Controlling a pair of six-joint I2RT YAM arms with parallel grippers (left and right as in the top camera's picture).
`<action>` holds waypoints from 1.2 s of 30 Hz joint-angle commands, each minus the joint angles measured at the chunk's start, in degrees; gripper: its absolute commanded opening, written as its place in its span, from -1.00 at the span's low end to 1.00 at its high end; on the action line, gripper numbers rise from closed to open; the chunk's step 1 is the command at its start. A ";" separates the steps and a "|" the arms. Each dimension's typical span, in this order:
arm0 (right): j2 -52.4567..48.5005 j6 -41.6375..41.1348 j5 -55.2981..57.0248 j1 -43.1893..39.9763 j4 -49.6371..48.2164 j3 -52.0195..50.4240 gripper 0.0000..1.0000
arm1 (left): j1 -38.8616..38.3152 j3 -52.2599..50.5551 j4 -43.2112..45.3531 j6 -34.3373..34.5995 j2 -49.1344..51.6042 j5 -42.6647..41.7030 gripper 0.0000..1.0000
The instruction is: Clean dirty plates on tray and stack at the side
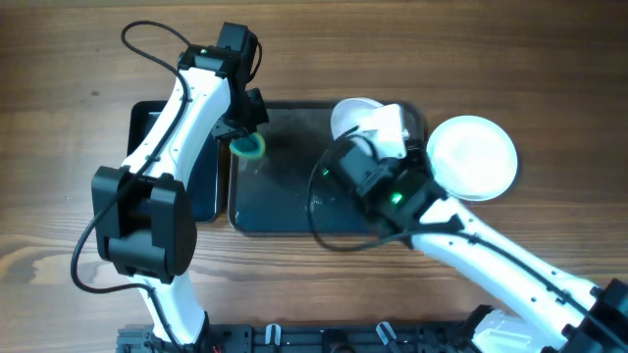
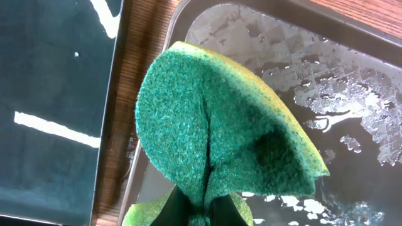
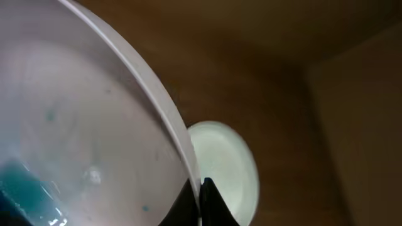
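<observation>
My left gripper (image 1: 245, 137) is shut on a folded green sponge (image 1: 246, 146), held over the left end of the wet dark grey tray (image 1: 285, 211); the sponge (image 2: 220, 125) fills the left wrist view above the tray (image 2: 352, 69). My right gripper (image 1: 368, 147) is shut on the rim of a white plate (image 1: 355, 116), tilted up over the tray's far right. In the right wrist view this plate (image 3: 75, 125) shows blue-green smears, gripped at its edge (image 3: 200, 194). A white plate (image 1: 473, 157) lies on the table right of the tray; it also shows in the right wrist view (image 3: 223, 163).
A smaller black tray (image 1: 201, 186) lies left of the grey tray, partly under my left arm; it also shows in the left wrist view (image 2: 50, 94). The table is wood. A black rail runs along the front edge (image 1: 324, 338).
</observation>
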State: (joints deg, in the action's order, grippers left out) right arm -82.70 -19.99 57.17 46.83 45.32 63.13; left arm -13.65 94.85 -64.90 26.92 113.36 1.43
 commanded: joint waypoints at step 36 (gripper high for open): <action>9.25 -11.50 -62.38 -48.65 2.67 0.68 -0.92 | -0.11 0.83 -0.31 0.76 0.00 -0.52 -0.92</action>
State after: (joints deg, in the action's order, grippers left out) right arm -74.48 -30.41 1.83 8.49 46.44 63.13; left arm -13.65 94.85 -65.17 26.92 113.36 1.41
